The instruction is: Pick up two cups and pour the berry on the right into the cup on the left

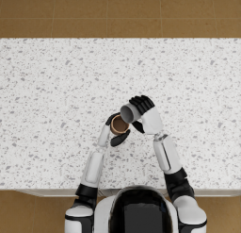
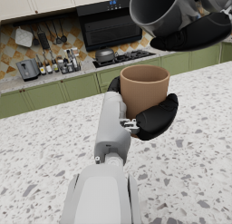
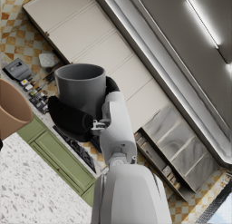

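My left hand (image 1: 117,133) grips a brown cup (image 1: 119,125) upright above the speckled counter (image 1: 56,86). My right hand (image 1: 143,109) holds a grey cup (image 1: 128,113) tipped on its side, its mouth facing left over the brown cup's rim. In the left wrist view the brown cup (image 2: 144,89) sits in my left hand (image 2: 154,116), and the grey cup (image 2: 158,12) hangs tilted just above it in the right hand (image 2: 195,32). The right wrist view shows the grey cup (image 3: 81,89) in my right hand (image 3: 72,119) and the brown cup's edge (image 3: 11,112). No berry is visible.
The counter spreads wide on all sides of both hands; its far edge (image 1: 120,38) meets brown floor. Green cabinets, a stove (image 2: 115,55) and a toaster (image 2: 27,69) stand far behind the counter.
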Available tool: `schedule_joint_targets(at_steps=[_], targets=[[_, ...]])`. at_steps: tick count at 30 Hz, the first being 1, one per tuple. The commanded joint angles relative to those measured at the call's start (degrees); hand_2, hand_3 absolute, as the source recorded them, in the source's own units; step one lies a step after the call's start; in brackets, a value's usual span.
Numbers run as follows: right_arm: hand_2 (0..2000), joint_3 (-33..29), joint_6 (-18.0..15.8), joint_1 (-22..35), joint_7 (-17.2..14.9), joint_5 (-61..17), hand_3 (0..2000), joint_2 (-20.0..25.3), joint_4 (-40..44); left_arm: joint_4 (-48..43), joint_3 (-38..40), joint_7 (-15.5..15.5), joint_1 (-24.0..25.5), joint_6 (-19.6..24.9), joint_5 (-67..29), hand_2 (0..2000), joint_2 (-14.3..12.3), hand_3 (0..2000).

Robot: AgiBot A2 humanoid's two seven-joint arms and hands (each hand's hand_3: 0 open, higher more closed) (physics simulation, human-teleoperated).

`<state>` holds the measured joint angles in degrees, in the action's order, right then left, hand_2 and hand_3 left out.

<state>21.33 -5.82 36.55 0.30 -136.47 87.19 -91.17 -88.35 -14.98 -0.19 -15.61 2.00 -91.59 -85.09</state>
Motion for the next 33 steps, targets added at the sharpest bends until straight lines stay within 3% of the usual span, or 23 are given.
schedule_joint_targets(at_steps=[1,23,24,25,33], targets=[[2000,-0.2,0.0,1.4,0.0,-1.8,1280,0.9,-1.4,-0.1,0.3,0.0,-0.8,0.0,0.0,2000,-0.4,1280],[2000,1.9,-0.5,0.6,0.2,-42.4,1280,2.7,-5.8,2.9,0.3,0.0,-2.4,0.1,0.0,2000,-2.2,1280],[2000,15.6,-0.5,8.4,0.2,-44.2,1280,-10.3,-5.5,2.9,0.4,0.0,-2.3,0.1,0.0,2000,-2.2,1280],[2000,5.4,-0.5,2.2,0.2,-45.9,1280,-0.4,-5.5,3.0,0.2,0.0,-2.4,0.1,0.0,2000,-2.3,1280],[2000,6.2,-0.2,1.5,0.2,-60.6,1280,-0.2,-6.8,4.2,1.0,0.0,-3.0,0.1,0.0,2000,-2.9,1280]])
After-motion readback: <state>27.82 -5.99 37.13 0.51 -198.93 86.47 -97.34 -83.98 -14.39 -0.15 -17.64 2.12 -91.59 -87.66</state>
